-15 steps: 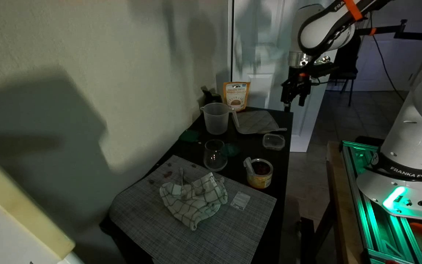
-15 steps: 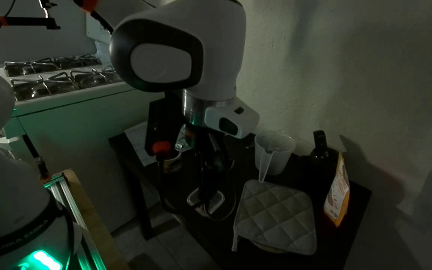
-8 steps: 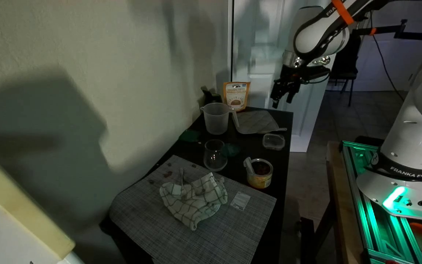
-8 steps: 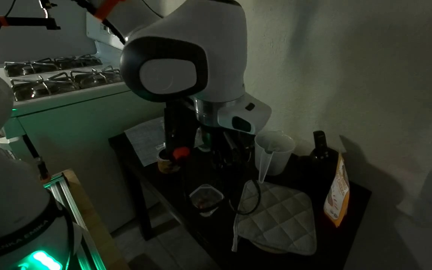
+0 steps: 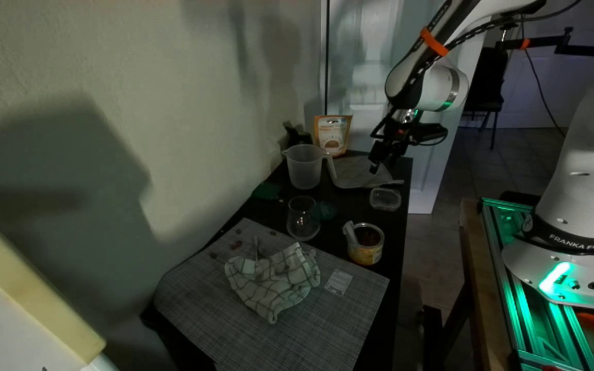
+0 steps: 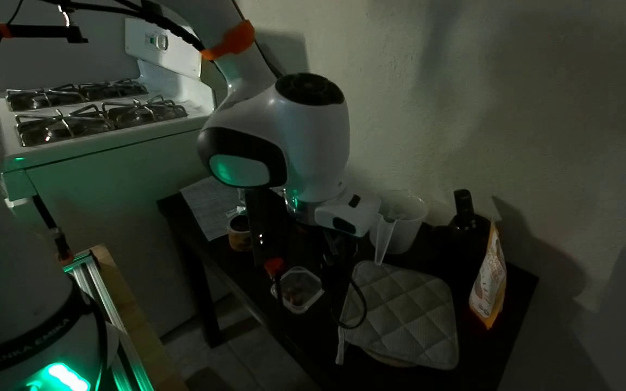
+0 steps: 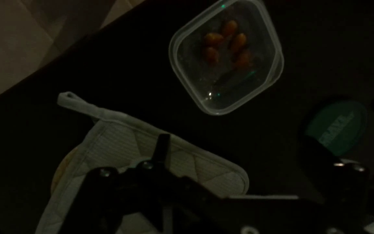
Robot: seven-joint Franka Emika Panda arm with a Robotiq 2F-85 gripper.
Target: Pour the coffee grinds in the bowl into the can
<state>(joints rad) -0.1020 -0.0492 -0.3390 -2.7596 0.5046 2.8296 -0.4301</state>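
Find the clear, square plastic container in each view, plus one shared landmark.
In an exterior view: the container, right of centre.
In an exterior view: the container, below centre.
In the wrist view: the container, at the top, right of centre.
Shared landmark: grey, quilted fabric pot holder beside it.

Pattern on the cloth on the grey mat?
The cloth is whitish with a check of thin, darker lines; best seen in an exterior view.

The arm [image 5: 439,90] is bent and the wrist [image 6: 345,214] points downward. The gripper [image 7: 235,139] hangs tilted; in the wrist view, its two fingers [image 7: 163,149] stand well apart.
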